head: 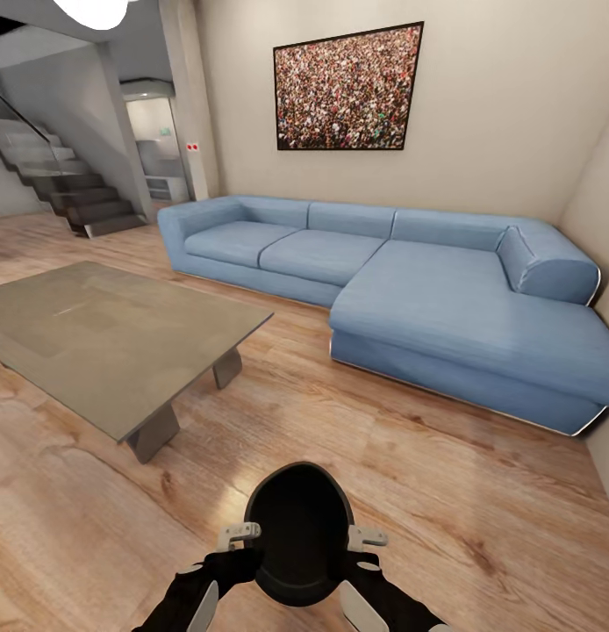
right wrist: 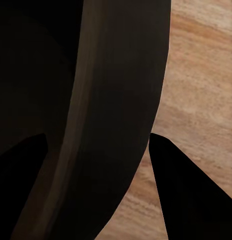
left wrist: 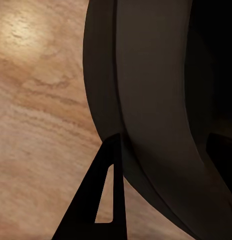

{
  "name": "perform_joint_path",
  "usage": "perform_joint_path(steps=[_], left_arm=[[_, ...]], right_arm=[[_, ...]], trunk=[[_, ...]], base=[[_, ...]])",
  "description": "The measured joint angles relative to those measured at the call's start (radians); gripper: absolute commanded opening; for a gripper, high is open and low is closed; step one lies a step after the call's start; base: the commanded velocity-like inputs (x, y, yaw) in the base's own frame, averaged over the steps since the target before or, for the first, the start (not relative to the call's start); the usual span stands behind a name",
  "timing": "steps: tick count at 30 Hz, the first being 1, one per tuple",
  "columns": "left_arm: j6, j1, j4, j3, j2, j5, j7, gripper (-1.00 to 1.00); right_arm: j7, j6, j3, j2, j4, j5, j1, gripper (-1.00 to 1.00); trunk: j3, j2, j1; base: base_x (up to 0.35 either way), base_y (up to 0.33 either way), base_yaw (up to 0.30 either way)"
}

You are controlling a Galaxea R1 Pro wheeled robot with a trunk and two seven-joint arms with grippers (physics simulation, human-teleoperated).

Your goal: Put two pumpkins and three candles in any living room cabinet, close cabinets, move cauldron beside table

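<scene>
The black cauldron [head: 297, 531] hangs low in front of me over the wood floor, gripped from both sides. My left gripper [head: 239, 533] is shut on its left rim and my right gripper [head: 366, 537] on its right rim. In the left wrist view the cauldron wall [left wrist: 146, 100] runs between the dark fingers [left wrist: 95, 205]; the right wrist view has the wall [right wrist: 116, 100] between its fingers [right wrist: 191, 195]. The low grey table [head: 120, 333] stands ahead to the left, its near corner a short way from the cauldron. Pumpkins, candles and cabinet are out of view.
A long blue corner sofa [head: 410, 290] fills the far side and right, under a framed picture [head: 348, 86]. Stairs [head: 76, 197] rise at the far left beside a doorway [head: 164, 149]. Open wood floor [head: 427, 491] lies between table and sofa.
</scene>
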Motion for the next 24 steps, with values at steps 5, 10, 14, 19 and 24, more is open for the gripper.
perform_joint_path(steps=[5, 10, 14, 19, 24], left_arm=[[0.0, 0.0, 0.0, 0.0, 0.0, 0.001, 0.0, -1.0], [0.0, 0.0, 0.0, 0.0, 0.0, 0.001, 0.0, -1.0], [0.0, 0.0, 0.0, 0.001, 0.0, 0.001, 0.0, -1.0], [0.0, 0.0, 0.0, 0.001, 0.0, 0.001, 0.0, -1.0], [0.0, 0.0, 0.0, 0.001, 0.0, 0.002, 0.0, -1.0]], right_arm=[[-0.002, 0.0, 0.002, 0.0, 0.0, -0.002, 0.0, -1.0], [-0.002, 0.0, 0.002, 0.0, 0.0, -0.002, 0.0, -1.0], [-0.002, 0.0, 0.002, 0.0, 0.0, -0.002, 0.0, -1.0], [-0.003, 0.001, 0.002, 0.001, 0.0, -0.002, 0.0, -1.0], [-0.003, 0.001, 0.002, 0.001, 0.0, -0.002, -0.001, -1.0]], trunk=[[0.0, 0.0, 0.0], [0.0, 0.0, 0.0], [0.0, 0.0, 0.0], [0.0, 0.0, 0.0], [0.0, 0.0, 0.0]], base=[[0.008, 0.0, 0.0], [0.077, 0.0, 0.0], [0.112, 0.0, 0.03], [0.135, 0.0, 0.222], [0.144, -0.008, 0.284]])
